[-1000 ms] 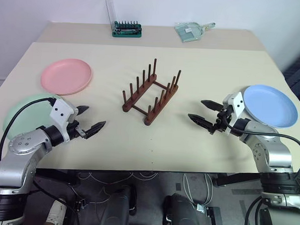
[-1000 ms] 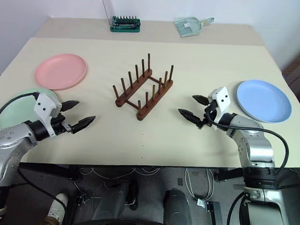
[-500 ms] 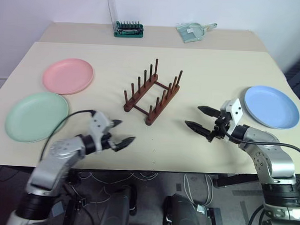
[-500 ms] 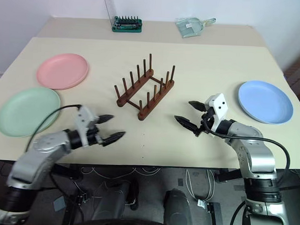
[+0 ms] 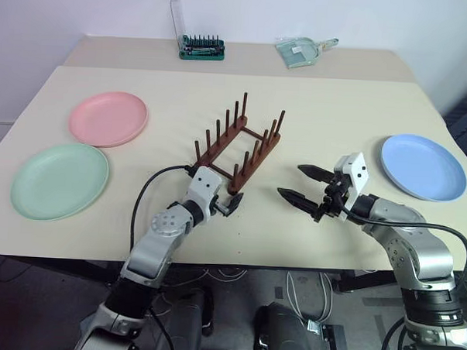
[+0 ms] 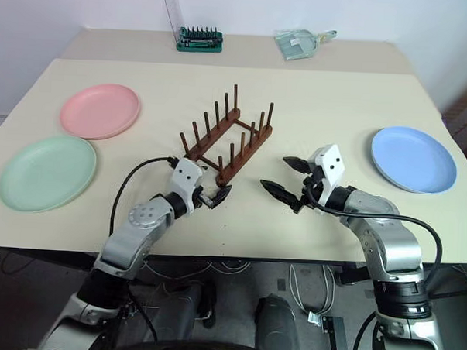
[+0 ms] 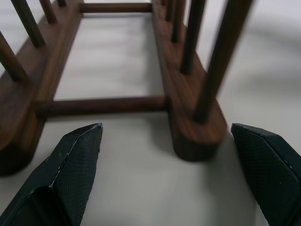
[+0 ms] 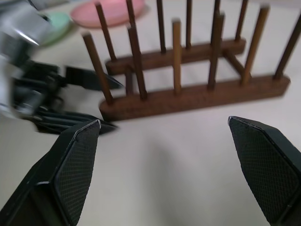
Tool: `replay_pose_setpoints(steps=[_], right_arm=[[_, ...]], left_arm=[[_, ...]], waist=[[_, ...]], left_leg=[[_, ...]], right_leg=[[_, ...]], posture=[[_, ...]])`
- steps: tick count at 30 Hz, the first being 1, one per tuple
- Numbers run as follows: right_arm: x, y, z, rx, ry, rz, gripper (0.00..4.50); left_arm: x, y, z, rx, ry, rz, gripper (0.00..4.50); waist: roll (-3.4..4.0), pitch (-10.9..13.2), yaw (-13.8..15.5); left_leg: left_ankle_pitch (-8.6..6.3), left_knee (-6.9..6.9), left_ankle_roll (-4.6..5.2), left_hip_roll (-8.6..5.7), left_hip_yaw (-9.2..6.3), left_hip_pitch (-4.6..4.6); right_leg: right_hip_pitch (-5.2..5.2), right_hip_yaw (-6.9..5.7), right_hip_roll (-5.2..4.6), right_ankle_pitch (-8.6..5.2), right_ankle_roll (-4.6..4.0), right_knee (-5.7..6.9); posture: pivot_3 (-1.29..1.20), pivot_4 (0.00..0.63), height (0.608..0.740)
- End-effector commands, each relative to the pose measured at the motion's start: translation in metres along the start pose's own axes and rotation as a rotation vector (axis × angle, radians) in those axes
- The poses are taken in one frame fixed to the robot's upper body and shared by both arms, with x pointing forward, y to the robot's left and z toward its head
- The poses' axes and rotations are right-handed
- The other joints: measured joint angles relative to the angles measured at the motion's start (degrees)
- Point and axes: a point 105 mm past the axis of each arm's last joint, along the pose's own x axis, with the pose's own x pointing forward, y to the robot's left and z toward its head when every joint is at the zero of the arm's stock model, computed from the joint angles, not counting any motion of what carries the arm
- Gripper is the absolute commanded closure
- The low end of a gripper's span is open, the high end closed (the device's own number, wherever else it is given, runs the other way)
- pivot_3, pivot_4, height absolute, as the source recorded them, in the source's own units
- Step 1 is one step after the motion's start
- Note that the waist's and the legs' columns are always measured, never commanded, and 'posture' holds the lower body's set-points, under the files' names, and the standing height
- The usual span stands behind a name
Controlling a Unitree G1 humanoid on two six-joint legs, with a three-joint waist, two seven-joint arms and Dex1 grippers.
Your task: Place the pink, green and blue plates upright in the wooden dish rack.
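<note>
Plastic plates (image 5: 108, 118) look light, stiff and slick, best pinched at the raised rim; my tools (image 5: 231, 205) (image 5: 301, 183) stand apart, empty.

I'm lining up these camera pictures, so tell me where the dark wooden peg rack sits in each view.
Left eye view: dark wooden peg rack mid-table, slightly left of centre.
Right eye view: rack mid-table, left of centre.
Left wrist view: rack's near end just beyond the open jaws.
Right wrist view: rack side-on across the upper half.
Shared landmark: cream tabletop.
</note>
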Motion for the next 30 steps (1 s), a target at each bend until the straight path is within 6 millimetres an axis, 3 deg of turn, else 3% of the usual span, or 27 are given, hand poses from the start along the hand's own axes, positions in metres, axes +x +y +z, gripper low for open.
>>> replay_pose_setpoints(steps=[1,3,9,16,22,26,30], right_arm=[[-0.001,0.005,0.007,-0.015,-0.036,0.002,0.01],[0.003,0.007,0.007,-0.011,-0.045,0.008,0.0],[0.012,0.009,0.01,-0.01,-0.067,0.024,0.0],[0.011,0.009,0.002,-0.008,-0.044,0.0,0.0],[-0.011,0.009,-0.019,-0.001,0.053,-0.047,0.0],[-0.033,0.022,-0.04,0.008,0.182,-0.043,0.0],[-0.04,0.027,-0.041,0.021,0.173,-0.088,0.0]], left_arm=[[0.006,-0.009,-0.021,-0.041,0.066,-0.03,0.24],[0.005,-0.004,-0.021,-0.041,0.06,-0.02,0.83],[0.004,0.007,-0.018,-0.019,0.044,-0.001,3.68],[0.001,0.019,-0.01,0.057,0.015,-0.065,3.73],[-0.008,0.01,0.013,0.157,-0.075,-0.397,3.73],[-0.01,0.009,0.015,0.236,-0.036,-0.612,3.73],[-0.008,0.005,0.021,0.265,-0.051,-0.76,3.73]], waist=[[0.07,-0.1,0.4],[0.07,-0.1,0.5],[0.09,-0.1,0.4],[0.13,-0.1,0.4],[0.14,-0.1,0.3],[0.13,-0.1,0.6],[0.12,-0.1,0.3]], left_leg=[[0.01,0.0,-0.01,0.0,0.0,0.0],[-0.01,0.03,0.01,-0.01,0.01,0.0],[-0.04,0.11,0.05,-0.01,0.02,-0.01],[-0.03,0.12,0.05,0.0,0.02,-0.01],[-0.04,0.11,0.03,0.01,0.04,-0.13],[-0.03,0.21,0.03,0.01,0.0,-0.31],[-0.07,0.28,0.09,-0.01,0.01,-0.36]], right_leg=[[0.0,0.0,0.0,0.0,0.0,0.0],[0.01,0.0,-0.02,0.0,0.0,-0.02],[0.03,-0.01,-0.04,0.0,0.01,-0.01],[0.02,-0.01,-0.02,0.0,0.01,0.01],[-0.08,-0.02,0.0,0.0,0.0,-0.03],[-0.16,-0.1,0.0,0.0,0.01,-0.03],[-0.17,-0.09,0.0,0.0,0.02,-0.06]], posture=[[0.0,0.15,0.737],[0.0,0.15,0.737],[0.0,0.15,0.737],[0.0,0.15,0.737],[0.0,0.15,0.737],[0.0,0.15,0.737],[0.0,0.15,0.737]])
